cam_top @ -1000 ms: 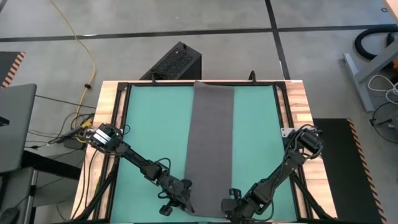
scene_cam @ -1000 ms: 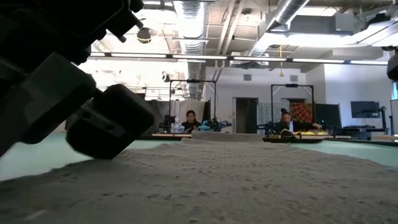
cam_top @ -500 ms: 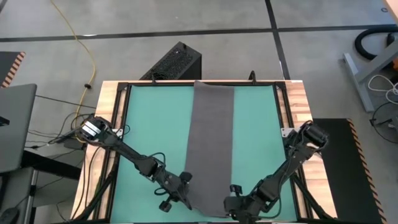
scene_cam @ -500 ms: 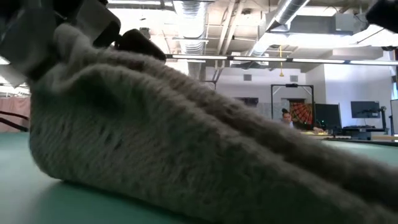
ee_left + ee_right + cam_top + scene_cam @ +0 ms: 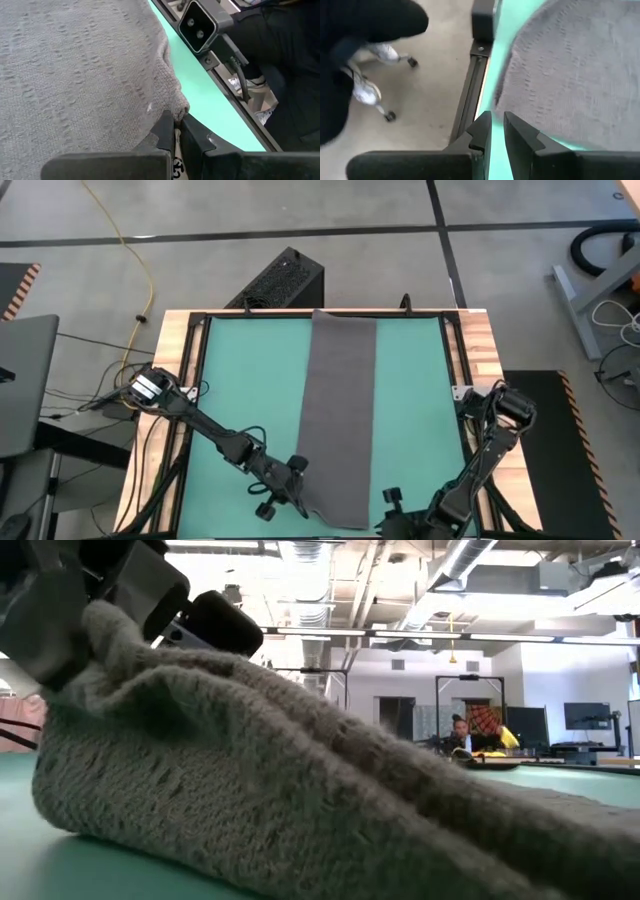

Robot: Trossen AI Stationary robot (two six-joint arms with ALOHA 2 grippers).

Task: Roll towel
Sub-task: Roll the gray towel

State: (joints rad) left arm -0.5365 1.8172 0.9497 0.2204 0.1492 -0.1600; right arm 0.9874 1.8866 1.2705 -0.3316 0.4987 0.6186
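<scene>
The dark grey towel (image 5: 338,410) lies as a long strip down the middle of the green mat, from the far edge to the near edge. My left gripper (image 5: 293,498) is at the towel's near left corner and is shut on it. In the low view that corner (image 5: 100,635) stands raised in a bunch under the gripper (image 5: 110,585), while the rest of the towel slopes down flat. My right gripper (image 5: 385,522) is part open and empty at the table's near edge, just right of the towel's near right corner (image 5: 520,75), which lies on the mat. My left gripper pinches the towel's near left corner (image 5: 176,111) between its two fingers, the cloth bunched into a small fold there. The fingers come from the table's near left side, slanting down. The corner is lifted off the mat; the rest of the towel lies slack on the table.
The green mat (image 5: 240,380) has free room on both sides of the towel. A black frame rail (image 5: 470,95) runs along the near edge, with the low camera's housing (image 5: 200,25) on it. A black box (image 5: 282,280) stands beyond the far edge. People sit in the room behind (image 5: 460,730).
My left gripper has risen with the towel's near left corner, which went from flat to a raised bunch while the rest stayed on the mat. My right gripper has drawn back toward the table's near right, away from the towel's near right corner.
</scene>
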